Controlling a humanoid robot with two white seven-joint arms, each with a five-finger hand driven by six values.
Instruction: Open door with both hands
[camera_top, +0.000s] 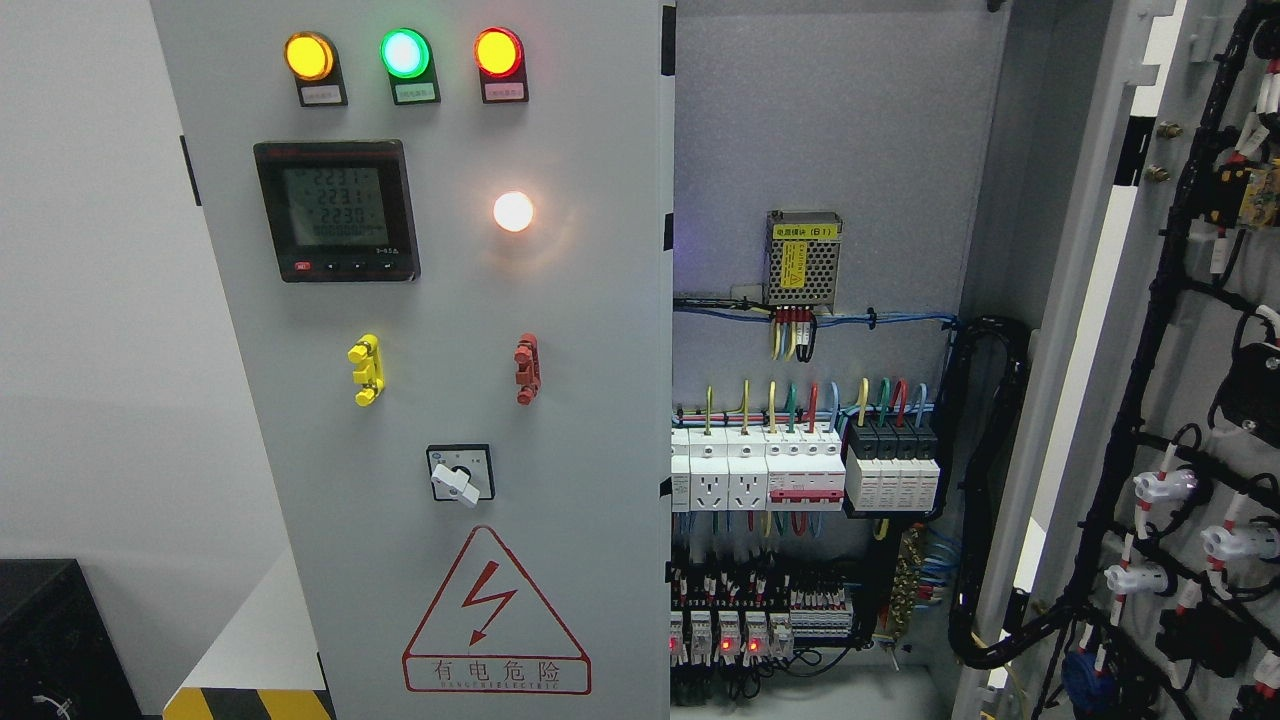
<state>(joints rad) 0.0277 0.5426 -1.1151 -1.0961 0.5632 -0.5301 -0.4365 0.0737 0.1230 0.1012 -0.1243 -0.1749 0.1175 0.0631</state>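
A grey electrical cabinet fills the head view. Its left door (430, 300) is closed and carries three lit lamps, a digital meter (336, 210), a white lamp, a yellow handle (366, 369), a red handle (526, 368), a rotary switch (460, 474) and a red warning triangle. The right door (1190, 400) is swung wide open at the right, its inner side showing black cable looms and white connectors. Neither of my hands or arms appears in the view.
Inside the open half I see a power supply (803, 258), rows of white breakers and sockets (760, 470), coloured wires and relays with red lights. A black box (45, 640) sits at the lower left. Yellow-black floor tape (250, 703) lies before the cabinet.
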